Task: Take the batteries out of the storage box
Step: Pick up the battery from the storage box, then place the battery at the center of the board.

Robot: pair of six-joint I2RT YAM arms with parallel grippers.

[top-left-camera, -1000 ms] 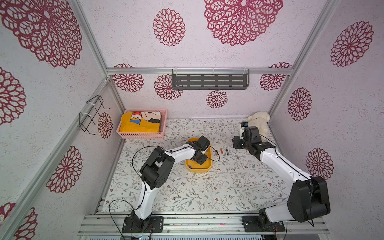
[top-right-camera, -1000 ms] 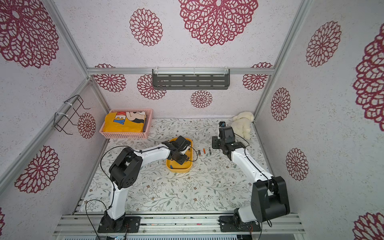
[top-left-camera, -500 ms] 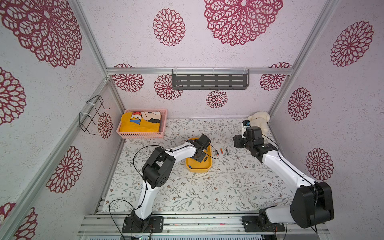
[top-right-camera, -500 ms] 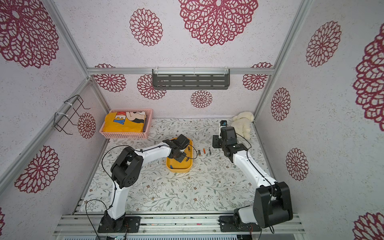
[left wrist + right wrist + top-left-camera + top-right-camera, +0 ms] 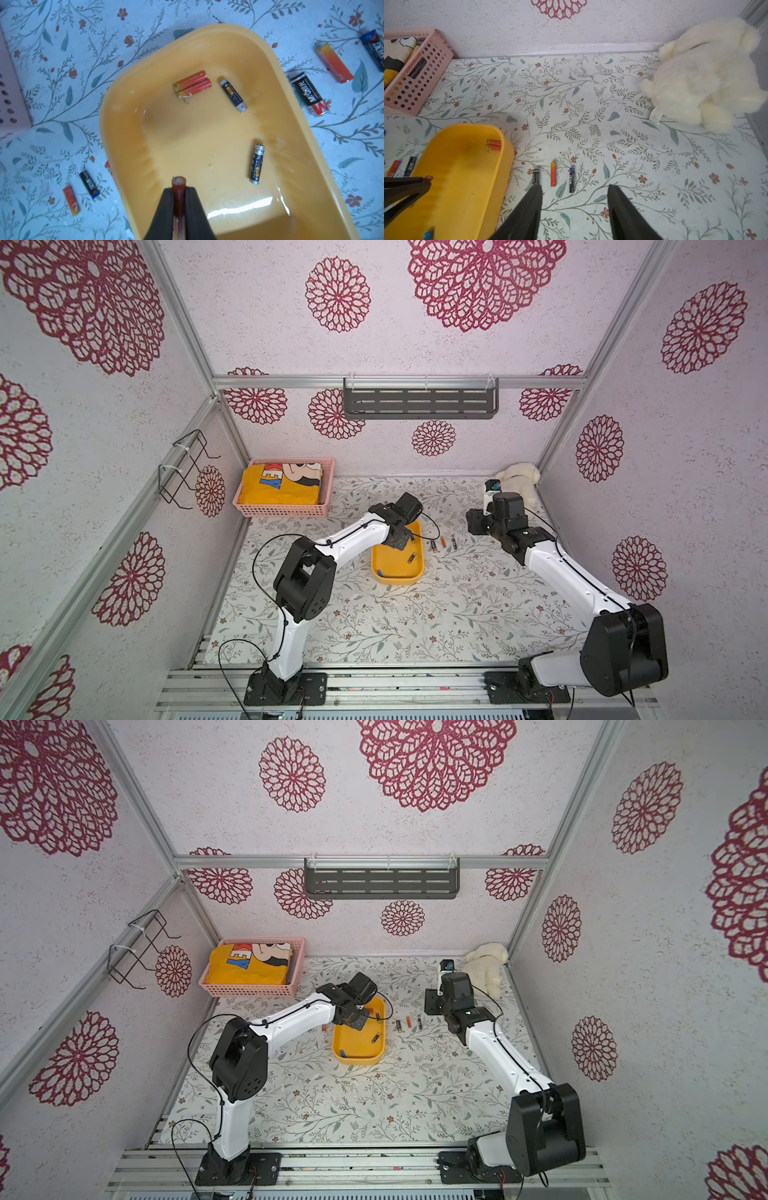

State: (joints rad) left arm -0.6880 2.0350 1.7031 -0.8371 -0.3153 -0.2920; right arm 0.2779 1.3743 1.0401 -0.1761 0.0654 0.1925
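1. Across the floor of my booth lies a leaf-and-flower printed cloth (image 5: 415, 614); pale walls carry crimson rosettes, with a pink basket (image 5: 286, 510) and white plush toy (image 5: 517, 479) at the back.
2. The yellow-orange storage box (image 5: 398, 578) sits mid-cloth, smooth-walled, holding two orange batteries (image 5: 192, 84) side by side and two black batteries (image 5: 233, 94).
3. My left gripper (image 5: 179, 190) is clenched on an orange battery (image 5: 178, 182) over the box.
4. My right gripper (image 5: 574, 187) stands spread near three batteries (image 5: 553, 174) lying just beside the box.

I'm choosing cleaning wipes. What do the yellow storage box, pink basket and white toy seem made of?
Storage box: likely moulded plastic, smooth and glossy, with bright glare on its floor. Pink basket: probably plastic, duller, walls pierced by round holes. White toy: plush fabric, fluffy pile all over.
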